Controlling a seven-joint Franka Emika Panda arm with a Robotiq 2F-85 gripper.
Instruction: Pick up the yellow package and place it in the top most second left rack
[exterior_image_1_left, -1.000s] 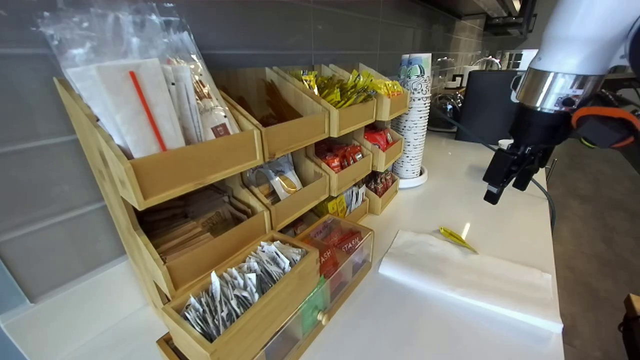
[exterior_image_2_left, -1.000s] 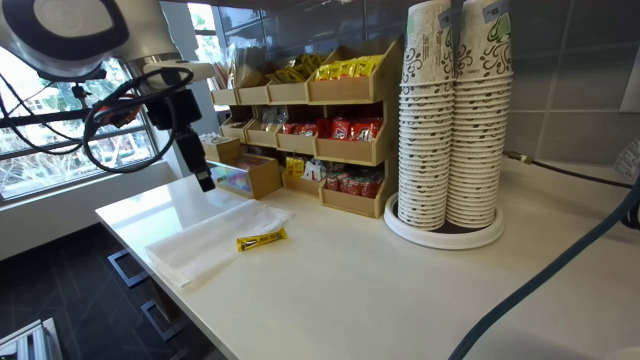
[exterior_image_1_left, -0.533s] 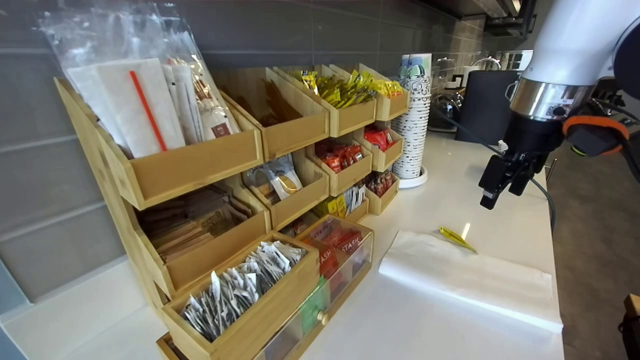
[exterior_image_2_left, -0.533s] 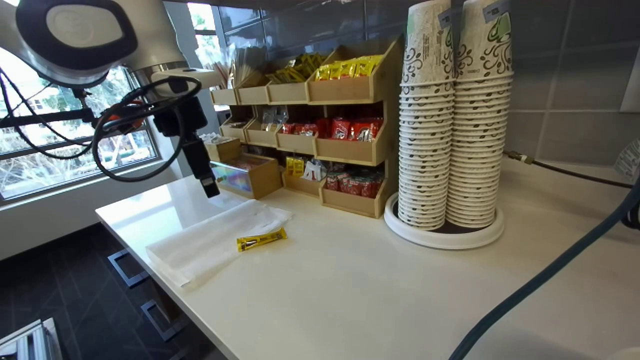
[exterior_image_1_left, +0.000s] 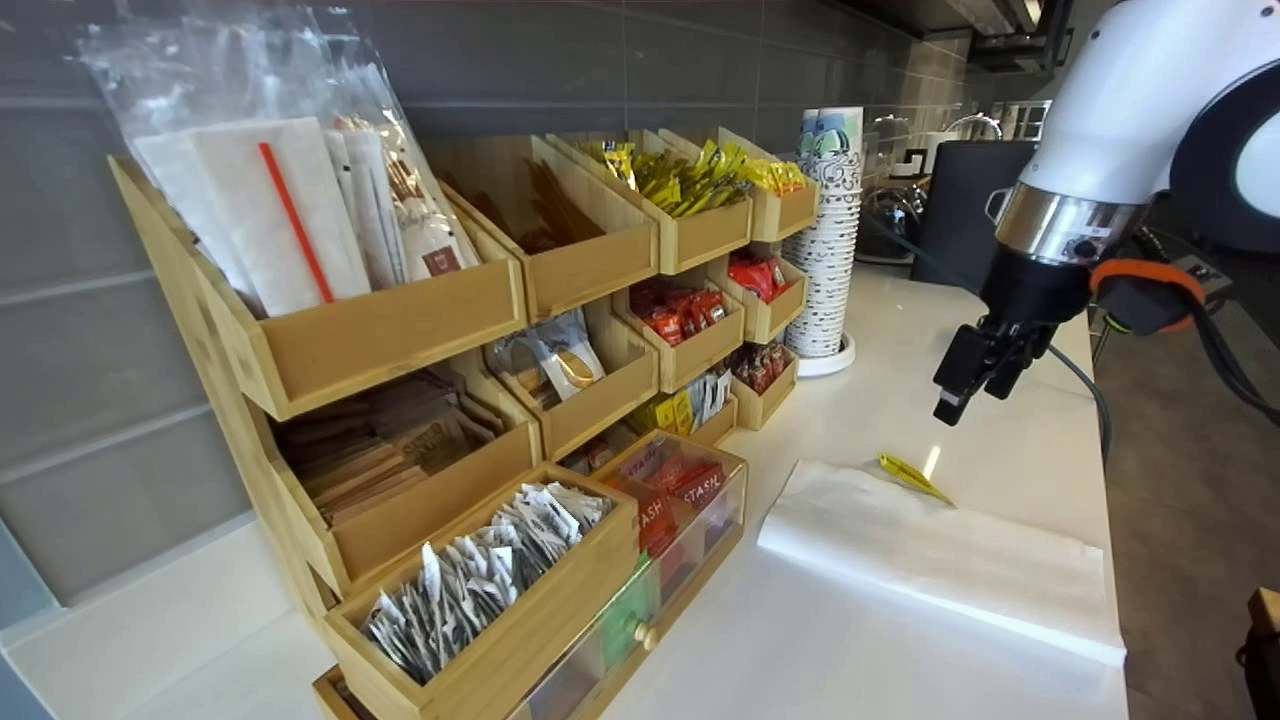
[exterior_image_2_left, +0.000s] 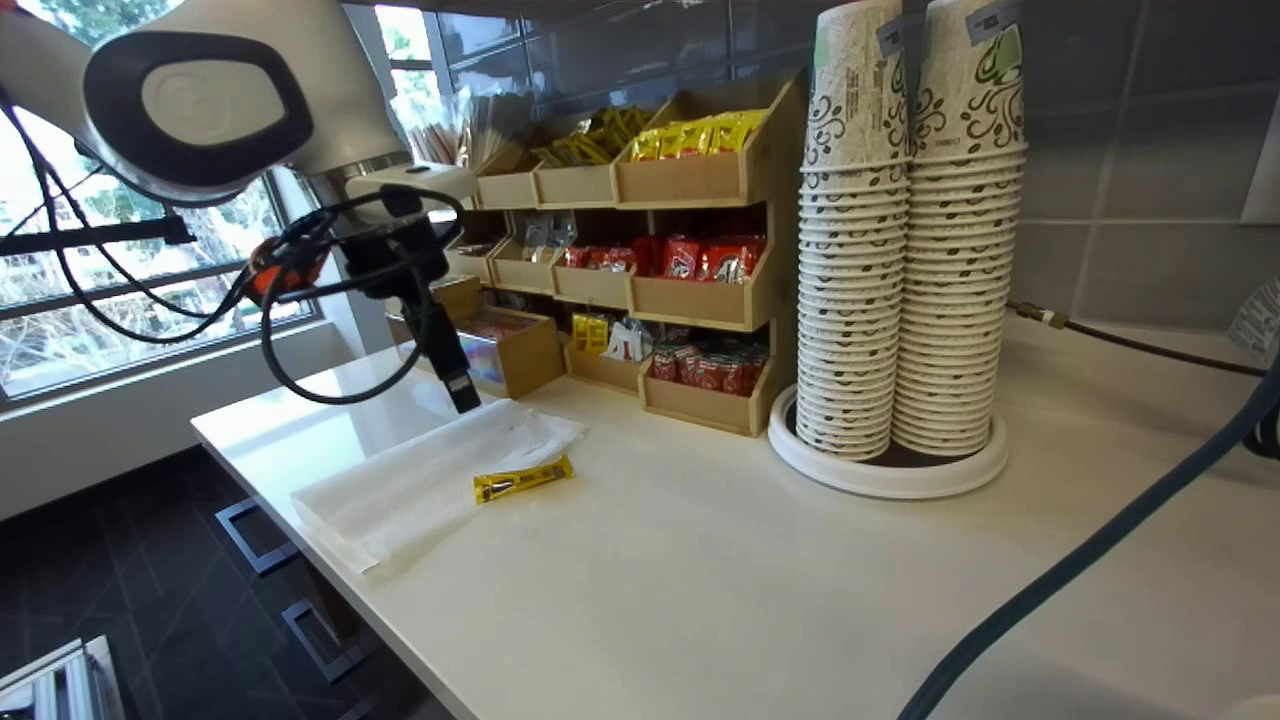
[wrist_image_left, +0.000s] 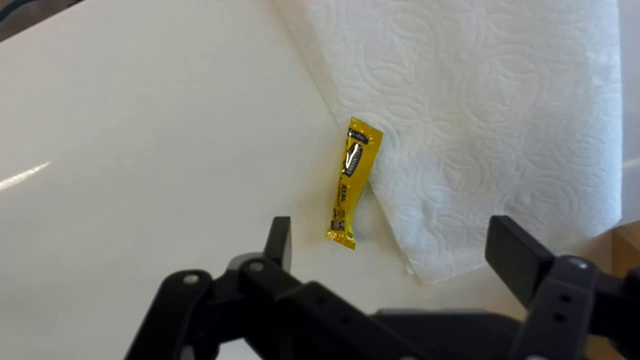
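Observation:
The yellow package (wrist_image_left: 354, 182) is a small flat packet lying on the counter against the edge of a white paper towel, one end overlapping it. It shows in both exterior views (exterior_image_1_left: 915, 478) (exterior_image_2_left: 523, 480). My gripper (wrist_image_left: 390, 225) is open and empty; in the wrist view the packet lies ahead of the fingertips, closer to the left finger. In both exterior views the gripper (exterior_image_1_left: 975, 400) (exterior_image_2_left: 465, 400) hangs above the counter, apart from the packet. The second bin from the left in the top row (exterior_image_1_left: 592, 268) holds brown sticks; it also shows in an exterior view (exterior_image_2_left: 506, 190).
The paper towel (exterior_image_1_left: 940, 560) lies flat beside the packet. The wooden rack's other bins hold yellow packets (exterior_image_1_left: 690, 180), red packets (exterior_image_1_left: 685, 315) and bagged straws (exterior_image_1_left: 290, 220). A clear-fronted drawer box (exterior_image_2_left: 500, 350) juts out below. Tall cup stacks (exterior_image_2_left: 850, 300) stand beside the rack.
My gripper has moved lower and closer to the yellow package, leftward in an exterior view and rightward in an exterior view. The package and the rack have not moved.

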